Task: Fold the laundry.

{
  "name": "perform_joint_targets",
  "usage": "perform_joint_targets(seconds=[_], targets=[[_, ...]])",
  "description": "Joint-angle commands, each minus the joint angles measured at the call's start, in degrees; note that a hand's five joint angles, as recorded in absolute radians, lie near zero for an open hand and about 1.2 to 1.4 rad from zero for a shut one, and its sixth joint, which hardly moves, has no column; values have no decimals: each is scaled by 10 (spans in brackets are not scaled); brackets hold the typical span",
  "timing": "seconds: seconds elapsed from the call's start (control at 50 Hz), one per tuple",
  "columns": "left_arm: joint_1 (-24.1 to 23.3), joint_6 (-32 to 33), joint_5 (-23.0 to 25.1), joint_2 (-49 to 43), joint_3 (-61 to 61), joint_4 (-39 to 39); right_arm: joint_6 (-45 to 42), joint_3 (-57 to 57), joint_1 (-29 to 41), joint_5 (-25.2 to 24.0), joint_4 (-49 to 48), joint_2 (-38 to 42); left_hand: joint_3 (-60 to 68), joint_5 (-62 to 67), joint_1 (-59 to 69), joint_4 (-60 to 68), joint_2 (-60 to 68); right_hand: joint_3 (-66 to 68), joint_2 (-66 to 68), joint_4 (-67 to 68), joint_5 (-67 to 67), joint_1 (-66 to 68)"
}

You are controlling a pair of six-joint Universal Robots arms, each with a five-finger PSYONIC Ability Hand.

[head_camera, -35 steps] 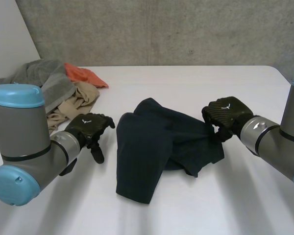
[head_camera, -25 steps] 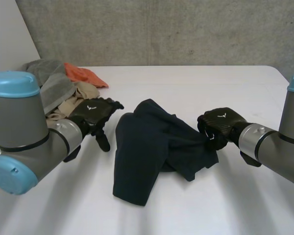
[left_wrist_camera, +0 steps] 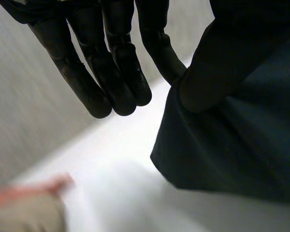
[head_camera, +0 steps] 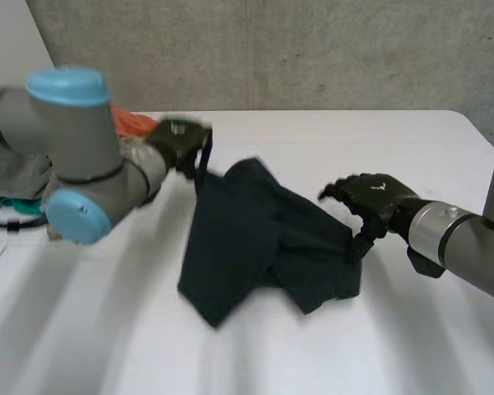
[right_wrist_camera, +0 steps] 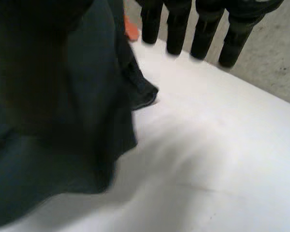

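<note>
Crumpled on the white table (head_camera: 329, 337): dark garment (head_camera: 263, 239), a hand at each side.
At the garment's right edge: right hand (head_camera: 377, 196), spread wide, thumb tip down at the cloth. At its far left corner: left hand (head_camera: 179, 138), seemingly pinching that corner between thumb and one finger, the rest straight. Beyond that corner: orange cloth (head_camera: 133, 123), partly behind the left arm.

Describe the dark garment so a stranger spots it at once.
On the white table, look between the left hand and the right hand. The dark navy garment lies crumpled there; unlike the orange cloth beside the left hand, it is nearly black.
</note>
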Motion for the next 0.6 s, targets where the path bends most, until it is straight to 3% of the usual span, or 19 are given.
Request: perform_joint_targets(seconds=[0.02,0.18,0.3,0.46,0.54,0.6], targets=[[-38,-3,-24,44,100,67,35,-13,-22,-1,9,-35,122,136,145,116,117,-67,-59,-67,-62,-56],[-81,-21,30,67,110,107,60,-35,-71,-9,8,-48,122,136,145,116,117,-67,-59,-67,-62,-56],[-108,-30,79,67,7,97,60,-65,-108,-8,16,-38,122,136,145,116,117,-67,-59,-67,-62,-56],[-123,-15,18,87,-200,77,43,-95,-137,-23,44,-5,122,136,145,116,117,-67,-59,-67,-62,-56],[-139,-2,-11,142,-280,95,9,-106,-131,-38,54,23,116,130,139,110,111,-67,-59,-67,-62,-56],[-133,-1,-28,166,-290,112,-8,-113,-119,-38,62,36,-139,-125,-116,-145,-144,-67,-59,-67,-62,-56]])
